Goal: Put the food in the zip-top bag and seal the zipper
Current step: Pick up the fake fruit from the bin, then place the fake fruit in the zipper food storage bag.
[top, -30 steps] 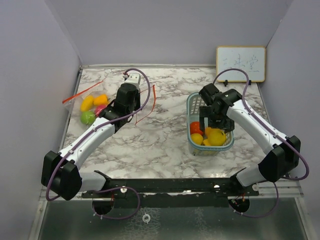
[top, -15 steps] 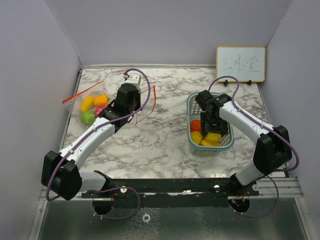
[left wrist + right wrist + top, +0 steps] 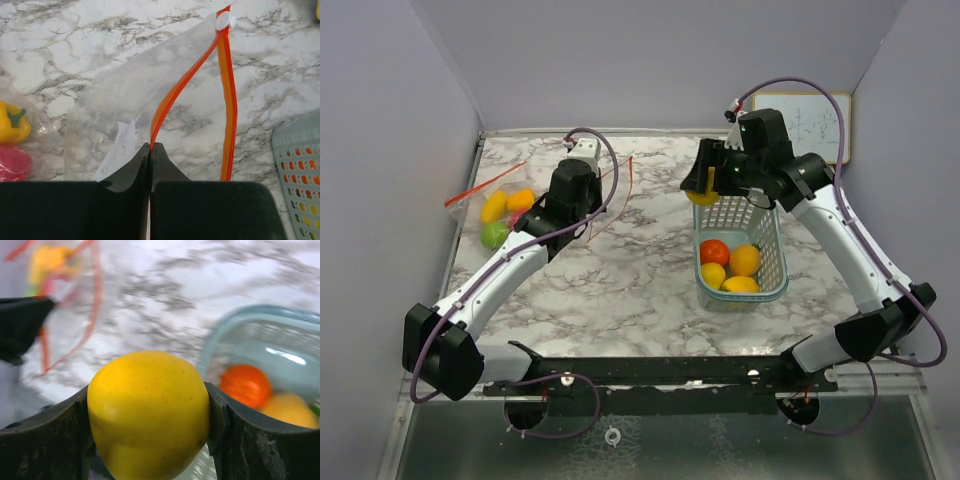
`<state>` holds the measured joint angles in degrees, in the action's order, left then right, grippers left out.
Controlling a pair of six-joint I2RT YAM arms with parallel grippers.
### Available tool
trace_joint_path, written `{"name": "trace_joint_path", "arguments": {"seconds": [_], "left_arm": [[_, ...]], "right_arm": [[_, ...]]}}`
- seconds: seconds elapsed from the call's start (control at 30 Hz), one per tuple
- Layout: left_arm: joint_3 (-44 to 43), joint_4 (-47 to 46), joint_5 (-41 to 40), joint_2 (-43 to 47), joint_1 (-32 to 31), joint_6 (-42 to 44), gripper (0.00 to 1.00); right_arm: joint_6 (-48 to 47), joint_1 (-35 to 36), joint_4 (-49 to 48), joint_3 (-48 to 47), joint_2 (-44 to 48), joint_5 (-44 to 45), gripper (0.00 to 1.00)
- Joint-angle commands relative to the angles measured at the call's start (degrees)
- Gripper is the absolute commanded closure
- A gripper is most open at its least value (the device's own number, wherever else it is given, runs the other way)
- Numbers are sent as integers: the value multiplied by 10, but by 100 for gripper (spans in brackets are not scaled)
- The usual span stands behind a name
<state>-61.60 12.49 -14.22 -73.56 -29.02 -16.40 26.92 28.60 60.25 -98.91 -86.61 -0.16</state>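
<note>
My left gripper [image 3: 150, 146] pinches the bag's [image 3: 125, 95] zipper [image 3: 170, 97], propping its mouth open. My right gripper [image 3: 148, 390] clamps a yellow fruit [image 3: 148, 420] above the basket's [image 3: 778, 240] far rim, ready to carry left to the bag.

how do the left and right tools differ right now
The left tool is shut flat, pinching the bag by its orange zipper edge; the right tool stands wide around a yellow fruit. The left tool is at the bag; the right tool is near the basket's far end. Both hold something.
</note>
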Motion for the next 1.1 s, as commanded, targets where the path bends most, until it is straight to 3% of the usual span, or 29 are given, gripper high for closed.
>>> {"name": "trace_joint_path", "arguments": {"seconds": [0.0, 0.1, 0.2, 0.43, 0.53, 0.77, 0.97, 1.0, 1.07], "left_arm": [[-30, 0, 26, 1, -3, -25, 100], [-34, -2, 49, 3, -3, -50, 100], [-27, -8, 67, 5, -3, -82, 100], [4, -30, 99, 21, -2, -146, 100], [-1, -29, 101, 28, -3, -159, 100], [-13, -24, 99, 49, 2, -193, 100], [-15, -36, 113, 50, 8, -225, 100], [-15, -39, 115, 49, 9, -229, 100], [-16, -44, 122, 47, 9, -232, 100]], "right_arm": [[65, 15, -335, 98, 3, -297, 85], [139, 29, -506, 134, -33, -360, 85], [196, 32, -613, 137, -65, -388, 85], [292, 36, -759, 179, -114, -378, 85], [281, 38, -741, 200, -114, -328, 85], [166, 50, -578, 187, -100, -224, 85], [72, 84, -380, 91, -155, -132, 85], [62, 90, -352, 72, -166, -110, 85], [46, 101, -314, 40, -178, -77, 69]]}}
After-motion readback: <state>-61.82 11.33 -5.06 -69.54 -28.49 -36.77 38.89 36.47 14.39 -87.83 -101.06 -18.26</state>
